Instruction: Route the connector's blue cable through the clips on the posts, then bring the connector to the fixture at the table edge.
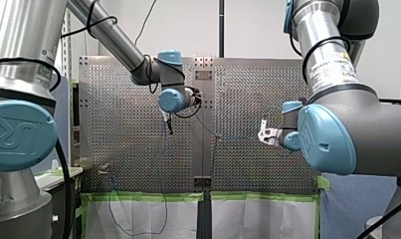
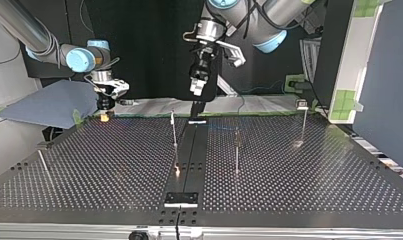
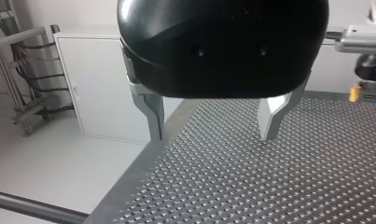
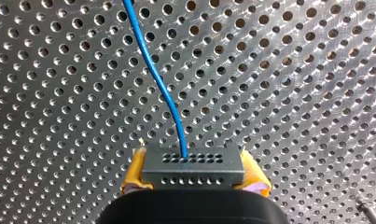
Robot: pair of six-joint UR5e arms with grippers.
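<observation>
The right pincer grips the grey connector between yellow pads over the bench, with the blue cable trailing ahead. The left pincer hangs wide open and empty. Routing seems in hand; next, probably, guide the cable into a post's clip.

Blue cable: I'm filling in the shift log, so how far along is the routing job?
Done: my right gripper is shut on the connector, with the blue cable running from it across the perforated table. In hand: routing. Whether clips on the posts hold the cable is too small to tell. Left: any unclipped posts, then the fixture at the table edge. My left gripper is open and empty.
</observation>
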